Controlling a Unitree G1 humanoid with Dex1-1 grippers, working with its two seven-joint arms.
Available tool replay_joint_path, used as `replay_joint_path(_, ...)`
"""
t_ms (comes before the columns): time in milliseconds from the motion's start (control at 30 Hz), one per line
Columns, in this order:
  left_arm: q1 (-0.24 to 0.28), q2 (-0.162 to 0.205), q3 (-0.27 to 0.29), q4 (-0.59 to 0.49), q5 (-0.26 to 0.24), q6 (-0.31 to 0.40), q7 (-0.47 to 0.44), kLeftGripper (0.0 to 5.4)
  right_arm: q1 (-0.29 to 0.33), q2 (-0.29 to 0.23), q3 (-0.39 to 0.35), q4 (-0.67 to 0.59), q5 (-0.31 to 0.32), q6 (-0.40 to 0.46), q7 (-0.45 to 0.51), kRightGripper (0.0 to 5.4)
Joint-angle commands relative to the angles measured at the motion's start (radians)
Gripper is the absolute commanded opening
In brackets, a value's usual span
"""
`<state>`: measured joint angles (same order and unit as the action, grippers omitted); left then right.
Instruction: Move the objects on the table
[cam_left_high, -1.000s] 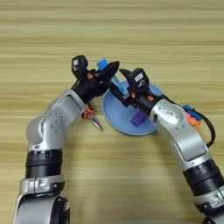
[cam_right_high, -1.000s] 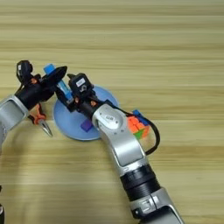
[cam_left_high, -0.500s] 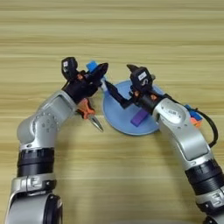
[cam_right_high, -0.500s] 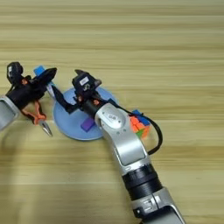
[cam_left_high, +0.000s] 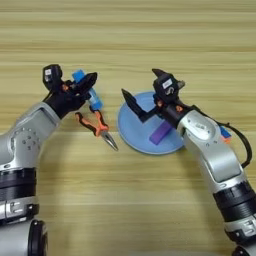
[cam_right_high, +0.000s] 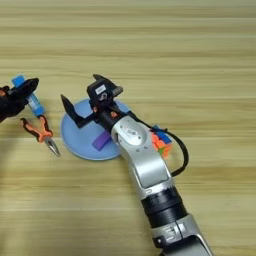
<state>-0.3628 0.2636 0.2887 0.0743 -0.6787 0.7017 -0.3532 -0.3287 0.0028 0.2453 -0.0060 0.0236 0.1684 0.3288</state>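
My left gripper (cam_left_high: 84, 88) is shut on a short blue tube (cam_left_high: 93, 100) with a white band. It holds the tube tilted, just above the left of the table (cam_left_high: 128, 30). My right gripper (cam_left_high: 144, 89) hangs open over the far-left rim of a blue plate (cam_left_high: 134, 136), nothing between its fingers. A flat purple block (cam_left_high: 161, 133) lies on that plate, under the right wrist. The multicoloured puzzle cube (cam_right_high: 161, 140) sits right of the plate, partly hidden behind my right forearm.
Pliers with orange handles (cam_left_high: 95, 127) lie on the table between the left gripper and the plate, tip pointing toward me. A black cable loops off the right forearm near the cube.
The left gripper has pulled away to the left with the blue tube, off the plate's edge. The right gripper has stayed above the plate, open.
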Motion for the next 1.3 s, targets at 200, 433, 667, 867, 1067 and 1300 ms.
replay_joint_path(200, 0.081, 0.082, 0.005, -0.019, 0.016, 0.071, -0.03, 1.35, -0.031, 0.012, -0.015, 0.009, 0.01, 0.008, -0.015, 5.4)
replay_joint_path(433, 0.147, 0.128, 0.015, -0.016, 0.038, 0.077, -0.037, 1.35, -0.042, 0.016, -0.026, 0.031, 0.015, -0.003, -0.013, 5.4)
replay_joint_path(667, 0.182, 0.128, 0.003, 0.02, 0.069, 0.069, -0.042, 1.35, -0.046, 0.02, -0.028, 0.038, 0.017, -0.01, -0.017, 5.4)
replay_joint_path(867, 0.194, 0.12, -0.018, 0.068, 0.099, 0.052, -0.049, 1.35, -0.046, 0.019, -0.028, 0.035, 0.018, -0.009, -0.017, 5.4)
replay_joint_path(1067, 0.165, 0.11, -0.043, 0.16, 0.136, 0.003, -0.057, 1.35, -0.044, 0.019, -0.027, 0.028, 0.017, -0.007, -0.017, 5.4)
replay_joint_path(1300, 0.112, 0.1, -0.067, 0.281, 0.199, -0.102, -0.061, 1.35, -0.044, 0.019, -0.024, 0.024, 0.016, -0.006, -0.018, 5.4)
